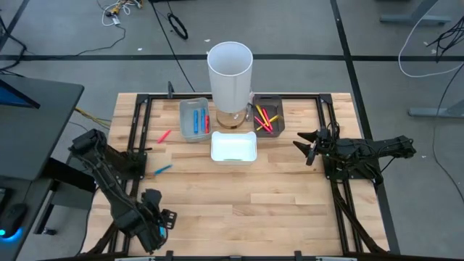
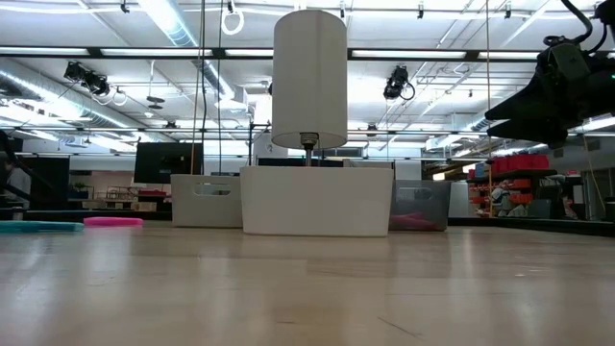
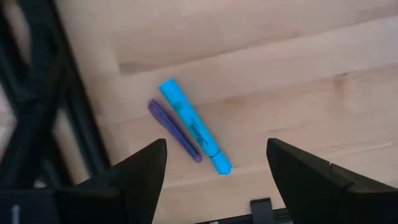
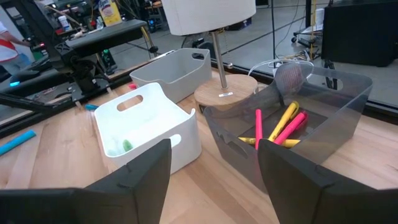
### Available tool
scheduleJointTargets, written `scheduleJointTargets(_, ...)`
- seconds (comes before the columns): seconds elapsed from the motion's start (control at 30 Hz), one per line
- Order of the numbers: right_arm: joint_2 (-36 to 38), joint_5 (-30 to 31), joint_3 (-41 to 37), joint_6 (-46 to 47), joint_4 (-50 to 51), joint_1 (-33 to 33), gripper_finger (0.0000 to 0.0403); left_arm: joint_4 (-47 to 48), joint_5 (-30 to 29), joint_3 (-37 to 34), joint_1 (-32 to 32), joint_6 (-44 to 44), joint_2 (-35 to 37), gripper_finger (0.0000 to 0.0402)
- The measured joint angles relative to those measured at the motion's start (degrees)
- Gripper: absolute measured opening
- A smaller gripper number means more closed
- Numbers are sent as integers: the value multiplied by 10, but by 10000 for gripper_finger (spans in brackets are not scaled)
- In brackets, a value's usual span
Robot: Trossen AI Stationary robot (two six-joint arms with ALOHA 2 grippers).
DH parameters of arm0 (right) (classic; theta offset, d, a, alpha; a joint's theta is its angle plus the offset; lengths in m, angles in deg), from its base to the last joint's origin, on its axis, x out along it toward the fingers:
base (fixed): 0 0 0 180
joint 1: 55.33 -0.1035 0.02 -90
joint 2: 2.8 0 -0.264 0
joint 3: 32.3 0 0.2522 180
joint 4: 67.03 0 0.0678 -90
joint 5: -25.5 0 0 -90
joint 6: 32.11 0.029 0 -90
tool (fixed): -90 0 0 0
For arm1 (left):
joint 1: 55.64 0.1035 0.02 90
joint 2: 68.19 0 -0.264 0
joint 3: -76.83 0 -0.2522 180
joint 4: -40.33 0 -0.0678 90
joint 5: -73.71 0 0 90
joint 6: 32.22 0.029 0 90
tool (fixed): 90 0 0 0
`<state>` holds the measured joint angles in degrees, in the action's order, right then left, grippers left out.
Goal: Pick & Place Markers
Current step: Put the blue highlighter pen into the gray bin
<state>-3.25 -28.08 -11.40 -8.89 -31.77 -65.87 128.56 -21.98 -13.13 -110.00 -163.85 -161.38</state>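
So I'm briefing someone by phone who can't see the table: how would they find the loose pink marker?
Start at the tall white cylinder at the table's far edge, then go to the light grey tray on its left. The pink marker lies on bare wood just outside that tray's left side. It is the only pink one outside a tray; the other loose marker nearby is blue and lies nearer the front.

Counter (image 1: 275, 188): pale wood planks, smooth, satin finish, visible grain. White tray (image 4: 146, 127): glossy moulded plastic. Dark tray (image 4: 323, 118): translucent smoked plastic. Lamp base (image 4: 225, 94): light wood disc, matt. Blue marker (image 3: 194, 126): smooth plastic, slight sheen. Left pincer (image 3: 214, 171): fingers matt black plastic.
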Motion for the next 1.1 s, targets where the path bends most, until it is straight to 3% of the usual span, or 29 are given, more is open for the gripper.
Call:
scheduleJointTargets(0.3,0,0,0,0,0,0,242,-251,10,-145,7,-13,-12,284)
scheduleJointTargets(0.67,0,0,0,0,0,0,242,-181,59,-162,-5,-63,-32,284)
scheduleJointTargets(1.1,0,0,0,0,0,0,242,-275,25,-227,-5,-67,-32,284)
